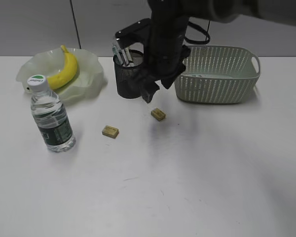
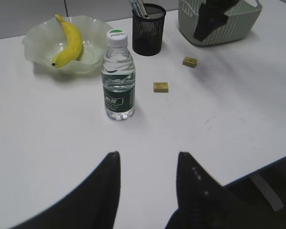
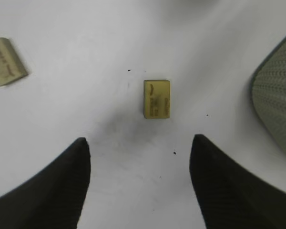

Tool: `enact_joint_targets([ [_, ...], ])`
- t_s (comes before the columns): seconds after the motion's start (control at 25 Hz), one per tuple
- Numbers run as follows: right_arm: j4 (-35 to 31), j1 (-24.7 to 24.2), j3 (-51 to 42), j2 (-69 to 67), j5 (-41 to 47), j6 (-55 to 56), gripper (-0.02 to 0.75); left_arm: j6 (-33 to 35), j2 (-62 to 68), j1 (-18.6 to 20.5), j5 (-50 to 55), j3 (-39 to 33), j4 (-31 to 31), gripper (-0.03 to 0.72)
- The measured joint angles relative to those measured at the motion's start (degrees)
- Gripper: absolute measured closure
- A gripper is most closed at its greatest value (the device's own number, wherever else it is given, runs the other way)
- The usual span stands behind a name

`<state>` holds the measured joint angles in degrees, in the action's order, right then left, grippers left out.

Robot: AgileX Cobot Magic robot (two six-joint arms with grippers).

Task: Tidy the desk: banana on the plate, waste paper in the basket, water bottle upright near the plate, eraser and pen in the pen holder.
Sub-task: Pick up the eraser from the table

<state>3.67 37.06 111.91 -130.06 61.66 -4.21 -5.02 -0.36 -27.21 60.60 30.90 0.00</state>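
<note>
We are on the eraser step. The banana (image 1: pixel 65 69) already lies in the green ruffled plate (image 1: pixel 91 81), the water bottle (image 1: pixel 50 116) stands upright on the desk (image 1: pixel 187 187) just in front of that plate, and something pen-like already stands in the black mesh pen holder (image 1: pixel 127 79). We cannot make out the waste paper anywhere.

Two small tan erasers lie on the bare desk: the nearer eraser (image 3: pixel 157 98) sits directly below our right gripper (image 3: pixel 139 181), and the second eraser (image 1: pixel 110 131) lies off to the left, closer to the bottle.

Our right gripper hangs above the nearer eraser, fingers pointing down, jaws wide apart and empty, between the pen holder and the perforated basket (image 1: pixel 222 74). Next, we judge, it must come straight down so the jaws straddle the eraser, then close on it and carry it to the pen holder.

Our left gripper (image 2: pixel 148 188) waits high at the desk's near edge, partly open, holding nothing.
</note>
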Motion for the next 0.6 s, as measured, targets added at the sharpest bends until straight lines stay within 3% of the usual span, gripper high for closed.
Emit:
enact_joint_targets([
  [0.2,0.2,-0.1,4.4,-5.3,1.1,1.5,0.218,0.0,0.0,0.0,0.0,0.0,0.0,0.393],
  [0.6,-2.7,-3.7,4.7,-9.6,-0.9,1.2,0.218,0.0,0.0,0.0,-0.1,0.0,0.0,0.393],
])
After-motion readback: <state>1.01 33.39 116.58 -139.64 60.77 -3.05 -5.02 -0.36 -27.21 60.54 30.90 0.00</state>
